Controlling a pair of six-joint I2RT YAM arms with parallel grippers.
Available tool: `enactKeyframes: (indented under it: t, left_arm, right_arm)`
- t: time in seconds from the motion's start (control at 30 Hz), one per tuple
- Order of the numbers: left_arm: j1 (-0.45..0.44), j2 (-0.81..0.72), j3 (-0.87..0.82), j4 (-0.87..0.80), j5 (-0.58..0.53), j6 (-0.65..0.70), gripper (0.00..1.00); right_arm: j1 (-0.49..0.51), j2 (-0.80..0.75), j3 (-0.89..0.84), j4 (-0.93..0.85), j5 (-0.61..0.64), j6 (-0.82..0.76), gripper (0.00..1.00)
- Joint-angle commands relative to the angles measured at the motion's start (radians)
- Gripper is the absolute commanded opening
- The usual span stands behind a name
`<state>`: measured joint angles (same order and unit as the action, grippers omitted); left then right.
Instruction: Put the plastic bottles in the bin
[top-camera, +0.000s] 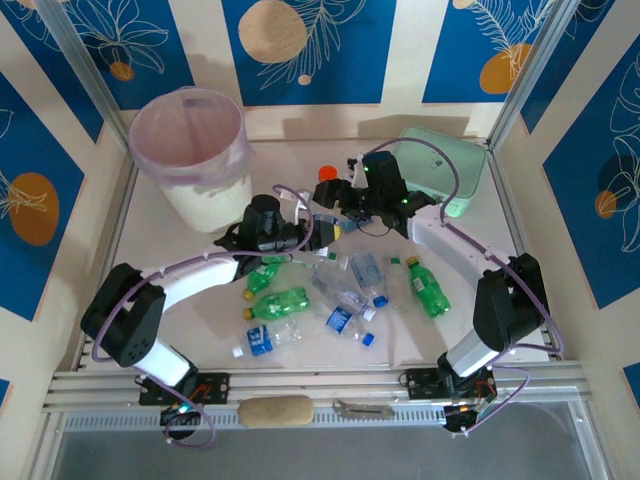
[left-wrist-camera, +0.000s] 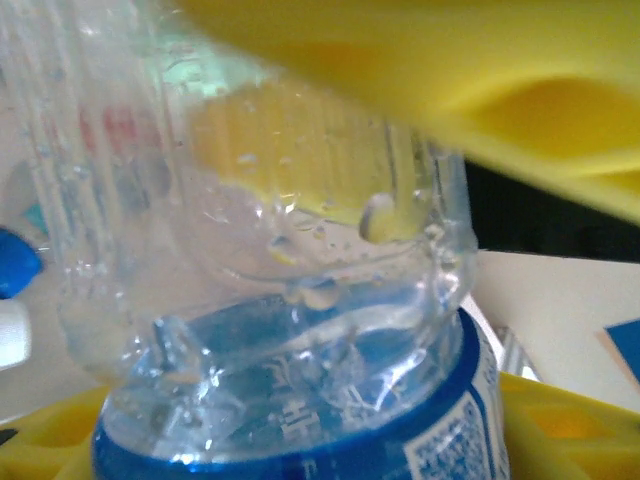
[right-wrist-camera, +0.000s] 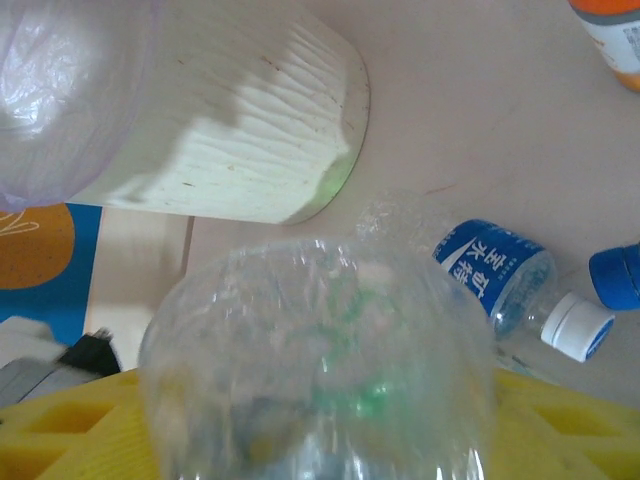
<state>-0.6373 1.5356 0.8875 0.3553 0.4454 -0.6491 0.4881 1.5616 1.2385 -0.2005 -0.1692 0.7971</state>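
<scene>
1. Overhead, the tall round white bin (top-camera: 212, 205) with a translucent pink bag liner stands at 10 o'clock on the pale table (top-camera: 150, 235).
2. The left gripper (left-wrist-camera: 320, 260) is clamped on a clear plastic bottle with a blue label (left-wrist-camera: 300, 425), with yellow pads (left-wrist-camera: 500, 90) above and below it.
3. The right gripper (top-camera: 345, 197) sits just toward 12 o'clock from centre. A clear crumpled plastic bottle (right-wrist-camera: 320, 350) lies against its yellow lower pad (right-wrist-camera: 80, 440); whether it grips, I cannot tell.
4. Loose bottles lie from centre toward 6 o'clock: a green plastic bottle (top-camera: 281, 302), a second green bottle (top-camera: 428, 288) at 4 o'clock, and a blue-labelled clear bottle (top-camera: 340, 319).
5. A short orange-capped jar (top-camera: 327, 175) stands at 12 o'clock and a flat mint green container (top-camera: 450, 165) at 1 o'clock.
</scene>
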Motion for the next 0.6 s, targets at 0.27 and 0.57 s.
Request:
enactKeyframes:
  t: [0.27, 0.57]
  left_arm:
    - [0.028, -0.093, 0.031, -0.193, -0.149, 0.134, 0.51]
    - [0.099, -0.189, 0.266, -0.488, -0.379, 0.409, 0.50]
  right_arm:
    - [-0.096, -0.162, -0.105, 0.017, -0.016, 0.058, 0.76]
    - [-0.112, -0.195, -0.155, 0.033, -0.007, 0.072, 0.81]
